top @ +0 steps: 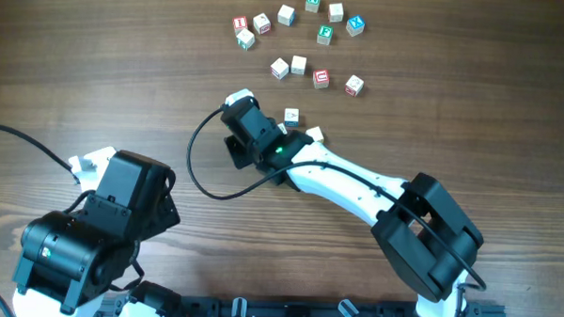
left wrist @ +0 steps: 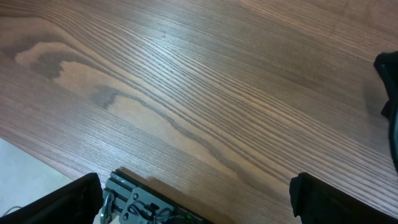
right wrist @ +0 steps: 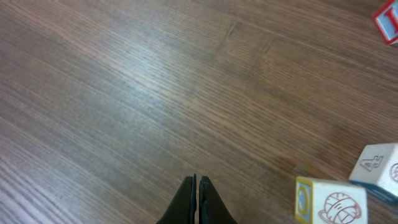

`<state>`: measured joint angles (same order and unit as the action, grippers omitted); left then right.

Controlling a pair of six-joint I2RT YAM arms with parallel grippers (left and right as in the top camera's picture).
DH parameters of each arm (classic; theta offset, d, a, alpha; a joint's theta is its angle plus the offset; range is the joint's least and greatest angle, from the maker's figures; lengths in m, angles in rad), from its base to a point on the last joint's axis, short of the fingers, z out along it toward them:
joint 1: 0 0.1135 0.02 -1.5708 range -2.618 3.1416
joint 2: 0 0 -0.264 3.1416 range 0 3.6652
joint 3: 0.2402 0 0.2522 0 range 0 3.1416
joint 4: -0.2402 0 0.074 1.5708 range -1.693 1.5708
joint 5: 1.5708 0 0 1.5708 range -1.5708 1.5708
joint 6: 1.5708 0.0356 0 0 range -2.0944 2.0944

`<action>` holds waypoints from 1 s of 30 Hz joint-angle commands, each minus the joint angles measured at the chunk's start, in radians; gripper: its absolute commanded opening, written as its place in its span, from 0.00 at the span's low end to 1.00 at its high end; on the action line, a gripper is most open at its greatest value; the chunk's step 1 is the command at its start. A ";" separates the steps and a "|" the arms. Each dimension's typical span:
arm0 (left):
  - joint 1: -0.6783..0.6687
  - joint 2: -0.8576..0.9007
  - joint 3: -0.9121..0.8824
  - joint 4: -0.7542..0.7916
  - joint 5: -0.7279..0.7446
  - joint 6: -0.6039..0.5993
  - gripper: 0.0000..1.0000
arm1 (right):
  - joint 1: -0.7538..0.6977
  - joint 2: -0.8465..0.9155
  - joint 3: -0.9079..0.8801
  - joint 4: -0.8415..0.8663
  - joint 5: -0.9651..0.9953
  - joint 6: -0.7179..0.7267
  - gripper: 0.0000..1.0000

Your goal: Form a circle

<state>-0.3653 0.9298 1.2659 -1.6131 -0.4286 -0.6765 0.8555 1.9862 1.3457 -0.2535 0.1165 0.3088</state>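
Wood-grain bench (top: 97, 67) seen from above, with two arms reaching in from the near edge. The pale alphabet cubes (top: 299, 46) lie scattered toward the far side, right of centre, in a loose open cluster rather than a closed ring. Three stray cubes sit apart from that cluster, closer to the robot: one just beside the right arm's wrist (top: 291, 116), another touching or nearly touching it (top: 314, 134), and a third partly hidden by the arm.

Right gripper (right wrist: 196, 199): jaws pressed together, holding nothing, fingertips low over bare wood. In the right wrist view two of the stray cubes (right wrist: 329, 200) appear at the lower right, so they lie to the gripper's right and about level with its tips; a red-edged cube (right wrist: 388, 23) shows at the top right corner.

Left gripper (left wrist: 193, 205): jaws spread fully apart, empty, looking down on bare wood with no cube in its view. It is parked at the near left, well apart from every cube.

Governing relation: the main cluster lies beyond the right gripper, toward the far edge and to its right, and the right arm is plainly the nearer one. A likely next move is for it to nudge the stray cubes toward the cluster.
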 commanded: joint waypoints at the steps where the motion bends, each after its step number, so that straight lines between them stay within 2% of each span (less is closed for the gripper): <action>1: 0.006 -0.002 -0.004 0.000 -0.001 -0.016 1.00 | -0.034 0.040 0.023 0.039 0.092 0.036 0.04; 5: 0.006 -0.002 -0.004 0.000 -0.001 -0.016 1.00 | -0.056 0.087 0.023 0.111 0.093 0.047 0.05; 11: 0.006 -0.002 -0.004 0.000 -0.001 -0.016 1.00 | -0.056 0.095 0.023 0.124 0.092 0.061 0.05; 17: 0.006 -0.002 -0.004 0.000 -0.001 -0.016 1.00 | -0.055 0.040 0.043 0.002 0.032 0.069 0.05; 30: 0.006 -0.002 -0.004 0.000 -0.001 -0.016 1.00 | -0.064 0.042 0.040 -0.041 0.055 0.025 0.05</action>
<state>-0.3653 0.9298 1.2659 -1.6131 -0.4286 -0.6765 0.7956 2.0583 1.3651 -0.2932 0.1581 0.3534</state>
